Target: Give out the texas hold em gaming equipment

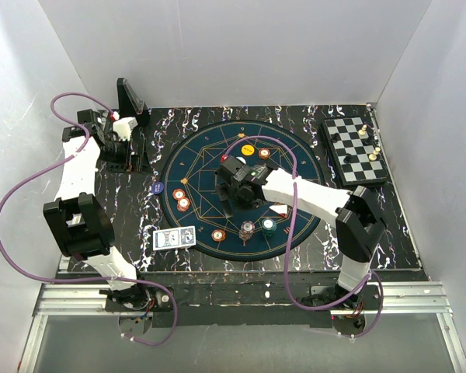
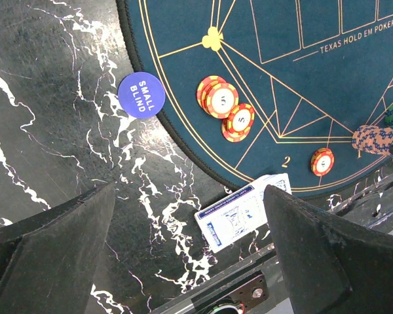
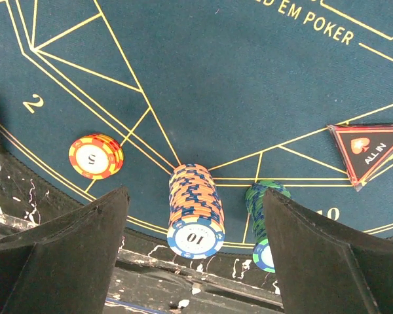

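Chips [image 3: 195, 212] on mat [image 3: 216, 78], cards [image 2: 242, 212] alongside

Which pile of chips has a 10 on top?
The tall orange-and-blue stack in the middle. The low orange-and-yellow pile left of it shows a 5; the green stack has its top partly hidden.

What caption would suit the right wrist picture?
Open right gripper frames a tall orange-and-blue chip stack near the edge of the poker mat.

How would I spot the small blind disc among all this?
Find the big round blue mat. Just off its left edge, on the black marbled table, lies the disc. Unlike the striped orange chips nearby, it is plain blue with white lettering.
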Robot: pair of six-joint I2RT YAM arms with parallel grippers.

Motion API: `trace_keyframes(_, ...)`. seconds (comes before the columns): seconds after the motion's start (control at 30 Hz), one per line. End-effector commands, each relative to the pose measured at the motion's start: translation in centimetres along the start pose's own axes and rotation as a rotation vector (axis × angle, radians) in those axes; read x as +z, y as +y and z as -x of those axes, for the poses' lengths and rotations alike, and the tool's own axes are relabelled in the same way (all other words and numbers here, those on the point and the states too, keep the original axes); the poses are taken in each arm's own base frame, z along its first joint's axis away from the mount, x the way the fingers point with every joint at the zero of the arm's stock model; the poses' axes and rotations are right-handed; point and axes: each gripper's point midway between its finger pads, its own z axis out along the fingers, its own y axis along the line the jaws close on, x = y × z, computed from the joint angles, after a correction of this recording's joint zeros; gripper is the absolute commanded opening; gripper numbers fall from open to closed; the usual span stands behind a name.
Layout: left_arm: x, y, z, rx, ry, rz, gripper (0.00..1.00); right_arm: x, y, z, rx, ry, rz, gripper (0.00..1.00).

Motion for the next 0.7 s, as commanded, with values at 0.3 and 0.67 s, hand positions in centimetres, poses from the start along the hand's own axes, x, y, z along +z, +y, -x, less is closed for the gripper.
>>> trace_keyframes(0.3,-1.4,-0.8,1.1,0.032,-0.061,-0.004,0.98,1.6,1.0,-2.7,-0.039,0.085,0.037,0.91)
trace_keyframes(0.67,-1.4,-0.9,1.1,0.026,-0.059,-0.006,0.98,1.5,1.0,-4.4,-0.059,0.117,0.05,0.79)
